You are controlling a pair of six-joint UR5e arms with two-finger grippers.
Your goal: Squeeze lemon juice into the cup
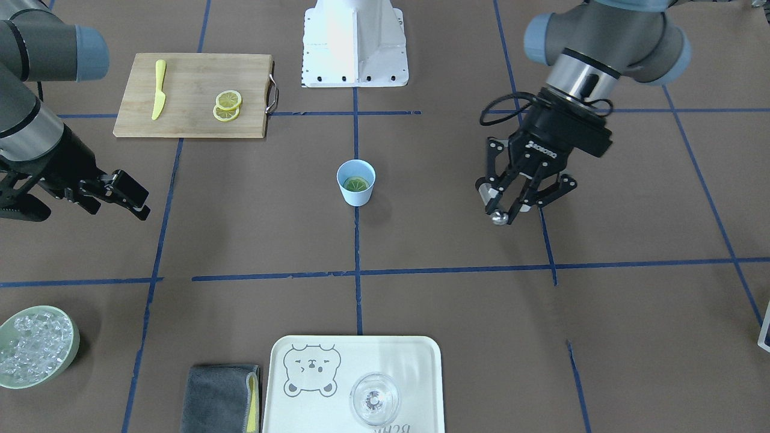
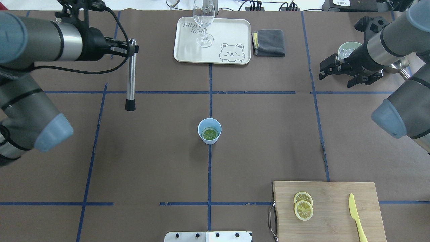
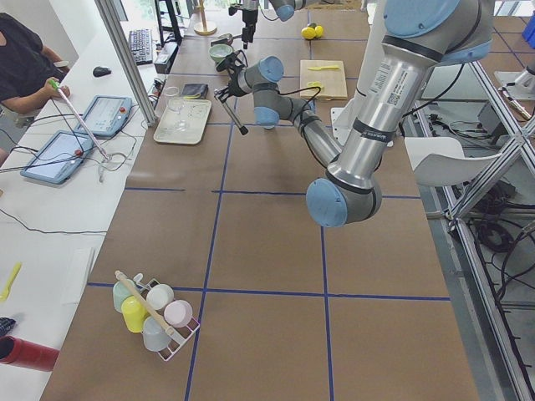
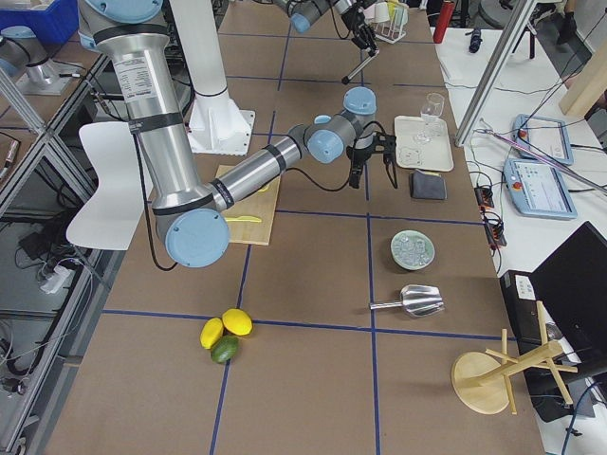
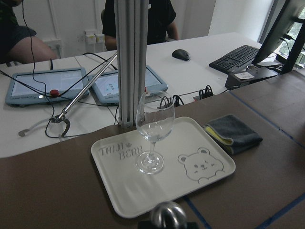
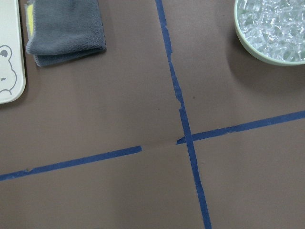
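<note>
Lemon slice flat at the bottom of light-blue cup, greenish in shadow, cup upright at table centre, left gripper clamped on black-tipped steel rod, well apart, right gripper spread wide, empty, ice bowl half hidden behind it.

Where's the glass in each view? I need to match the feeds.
Front-facing: glass bottom centre, on the tray.
Overhead: top centre, on the tray.
Exterior left: upper left, small.
Exterior right: upper right, small.
Left wrist: centre, upright on the tray.
Right wrist: not in it; only the tray's corner at the left edge.
Shared landmark: the bear tray.
</note>
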